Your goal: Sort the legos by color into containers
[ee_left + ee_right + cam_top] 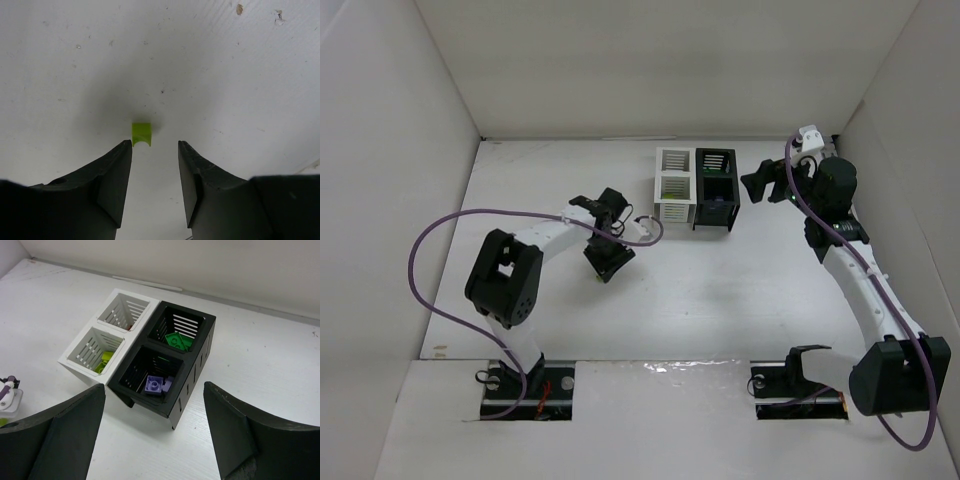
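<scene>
**Operator:** What's my left claw doing?

**Spotter:** Your left gripper points down at the table, on the near left of the containers and well apart from them. Its jaws stand apart with a moderate gap, and nothing sits between the pads.

**Operator:** And the brick?

**Spotter:** One yellow-green lego lies flat on the table right at the mouth of that claw, closer to one fingertip than the other. It is at the opening, not gripped.

**Operator:** Now the bins.

**Spotter:** Farther back, mid-table, you have the square block, with two white bins on the left and two black on the right. From your right wrist:
- The near white bin holds yellow-green legos.
- The near black bin holds lavender legos.
- The far black bin holds a green lego.
- The far white bin shows only a sliver of something at the bottom, too hidden to name.

**Operator:** My right claw?

**Spotter:** Your right gripper hangs just beside the black bins, on the block's right side. Its jaws are spread wide and nothing is in them.
</scene>
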You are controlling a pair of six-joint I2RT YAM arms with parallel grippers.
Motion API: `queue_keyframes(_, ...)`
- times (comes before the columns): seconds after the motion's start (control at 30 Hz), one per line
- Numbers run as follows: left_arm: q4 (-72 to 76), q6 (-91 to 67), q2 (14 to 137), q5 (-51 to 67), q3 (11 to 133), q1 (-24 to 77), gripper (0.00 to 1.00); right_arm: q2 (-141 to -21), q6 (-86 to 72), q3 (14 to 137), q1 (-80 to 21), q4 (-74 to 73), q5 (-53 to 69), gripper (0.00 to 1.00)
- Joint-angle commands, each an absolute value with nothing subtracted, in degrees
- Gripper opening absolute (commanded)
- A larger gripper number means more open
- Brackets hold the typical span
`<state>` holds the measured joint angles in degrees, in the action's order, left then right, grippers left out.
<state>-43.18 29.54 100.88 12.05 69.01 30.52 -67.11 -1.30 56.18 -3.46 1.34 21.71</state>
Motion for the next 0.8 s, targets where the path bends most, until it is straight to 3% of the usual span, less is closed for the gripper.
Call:
queue_keyframes(0.0,-43.3,29.9,101.2,12.2,68.6,30.5,0.39,-66.7,-1.0,57.4,-4.0,2.5,22.5,0.84)
queue_keyframes(0.77,-43.3,33.8,103.5,11.9,67.5,27.8,0.43,-67.8,-1.0,57.9,-4.0,1.9,23.0,0.84)
